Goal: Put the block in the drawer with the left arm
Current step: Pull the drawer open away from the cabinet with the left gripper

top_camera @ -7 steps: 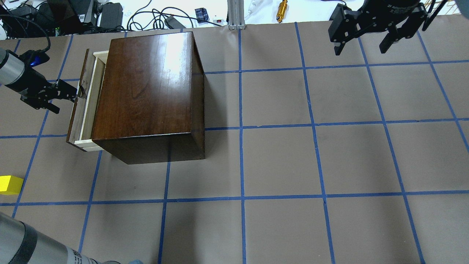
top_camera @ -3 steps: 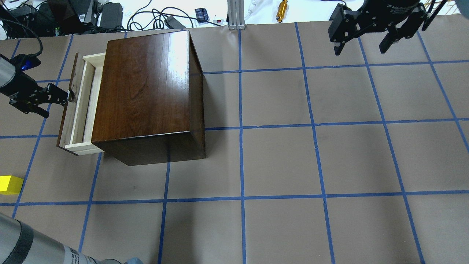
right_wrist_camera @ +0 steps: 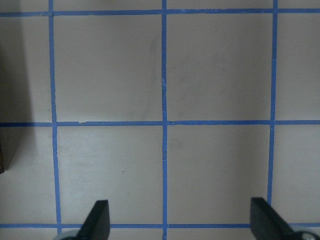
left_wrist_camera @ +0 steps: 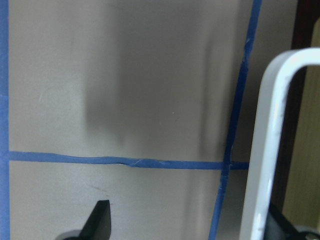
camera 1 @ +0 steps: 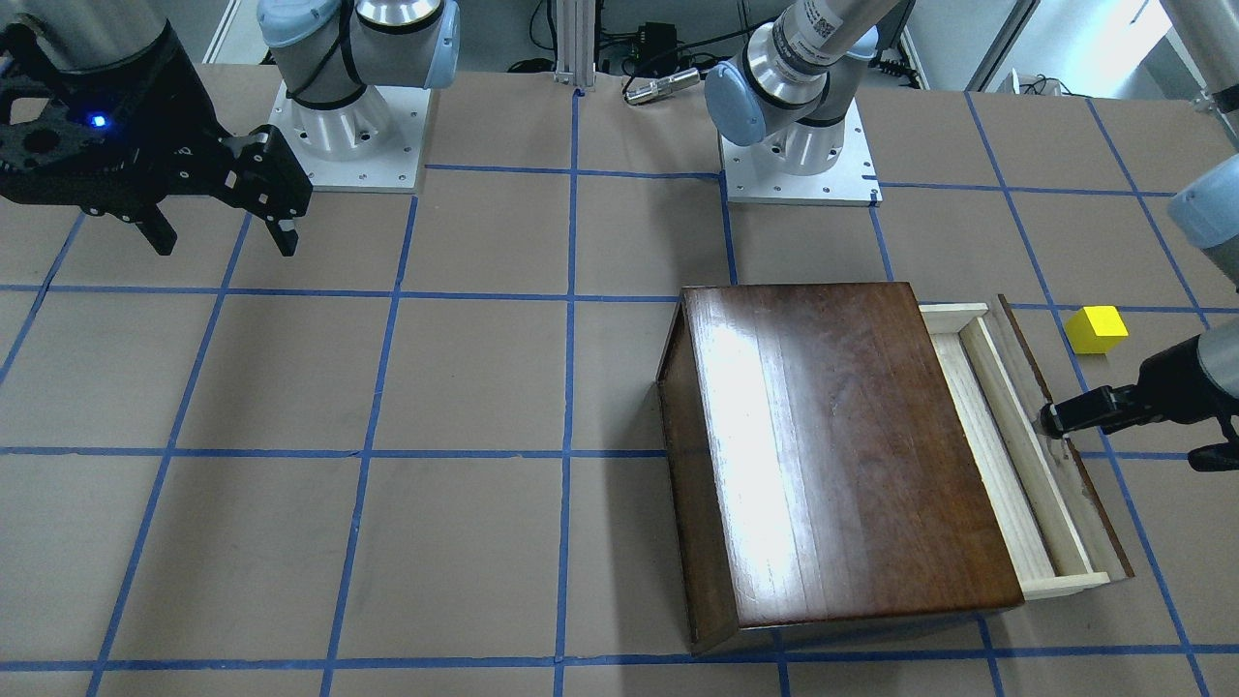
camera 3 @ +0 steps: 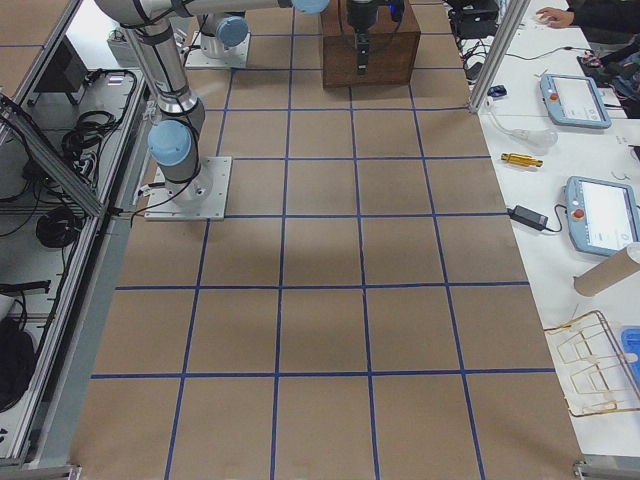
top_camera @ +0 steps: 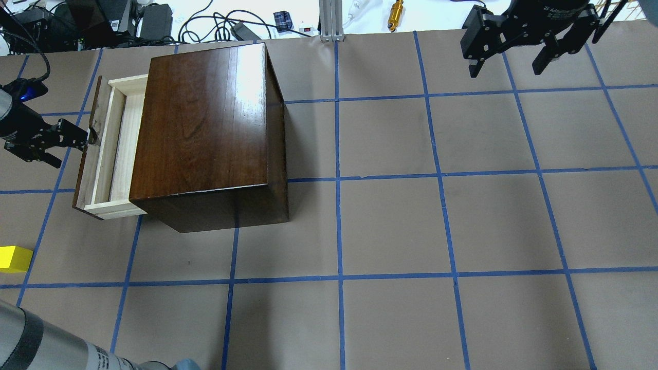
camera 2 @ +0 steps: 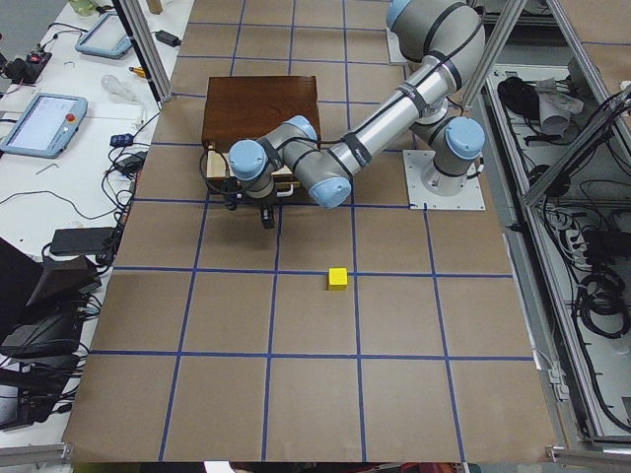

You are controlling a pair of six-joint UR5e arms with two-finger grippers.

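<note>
One block (top_camera: 14, 258) well apart from drawer (top_camera: 117, 144); left pincer (top_camera: 72, 151) at handle (left_wrist_camera: 270, 130).

Left pincer (top_camera: 73, 150): you'll see it has backed farther off from the cabinet (top_camera: 205, 123), taking the handle (left_wrist_camera: 265, 150) along. More of the arm behind it has slid out of your overhead view.
Drawer (top_camera: 117, 149): it has followed the pincer out. A wider strip of its pale floor now lies open between the cabinet and the front panel (top_camera: 82, 164) at the pincer's tip.
Cabinet: early on it swung a little, its drawer end edging toward the pincer.
</note>
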